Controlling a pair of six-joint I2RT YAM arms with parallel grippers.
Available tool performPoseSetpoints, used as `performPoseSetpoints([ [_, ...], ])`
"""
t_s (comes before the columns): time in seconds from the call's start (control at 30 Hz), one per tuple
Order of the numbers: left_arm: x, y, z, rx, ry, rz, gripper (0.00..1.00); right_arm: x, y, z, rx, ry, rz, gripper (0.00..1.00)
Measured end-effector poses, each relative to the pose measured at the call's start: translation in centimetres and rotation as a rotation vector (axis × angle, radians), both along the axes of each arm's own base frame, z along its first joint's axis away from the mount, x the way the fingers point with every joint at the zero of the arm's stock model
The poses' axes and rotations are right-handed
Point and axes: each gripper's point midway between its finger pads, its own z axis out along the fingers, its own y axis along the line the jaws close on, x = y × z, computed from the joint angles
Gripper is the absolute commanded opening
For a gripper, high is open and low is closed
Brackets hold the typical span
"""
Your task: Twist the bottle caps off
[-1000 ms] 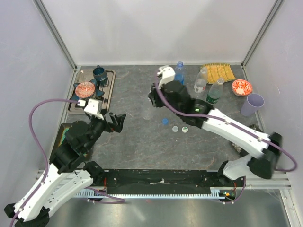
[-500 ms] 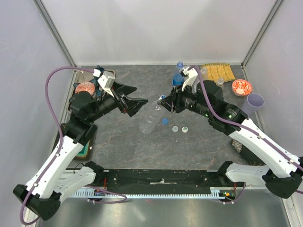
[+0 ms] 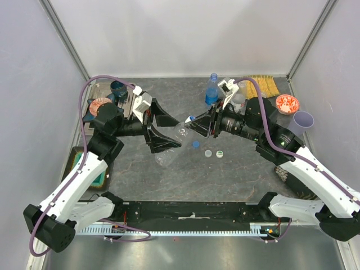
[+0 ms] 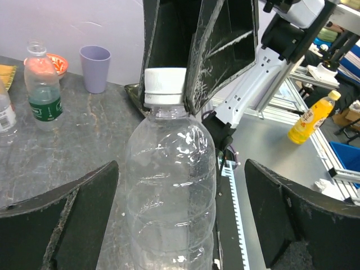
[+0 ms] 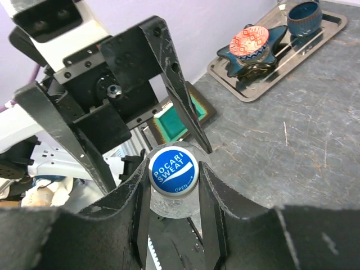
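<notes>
Grey table (image 3: pixel 185 180), white walls. My right gripper (image 5: pixel 173 181) clenched on cap (image 5: pixel 172 170) of clear bottle (image 4: pixel 169 169), held tilted over mid-table; cap not yet off. My left gripper (image 3: pixel 169 132) spread wide either side of bottle body, not touching. Three loose caps (image 3: pixel 208 152) on table; green-labelled bottle (image 4: pixel 42 84) open-necked. Judge: three done, this likely last.

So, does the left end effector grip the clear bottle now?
No: the left end effector is wide open, its fingers apart from the clear bottle.
</notes>
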Motion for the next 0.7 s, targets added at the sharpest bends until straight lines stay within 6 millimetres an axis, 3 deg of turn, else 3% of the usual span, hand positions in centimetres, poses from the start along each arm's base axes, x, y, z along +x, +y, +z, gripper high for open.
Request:
performPoseSetpoints([
  [0.47,-1.3,-1.2,-2.4,0.05,0.066,-0.116,0.82,-0.3,0.5,1.9,0.065,-0.038,0.029,0.0],
  [0.7,-1.5,-1.4,-3.2,0.069,0.079,-0.125,0.66,-0.4,0.5,2.1,0.07,-0.043,0.035,0.0],
])
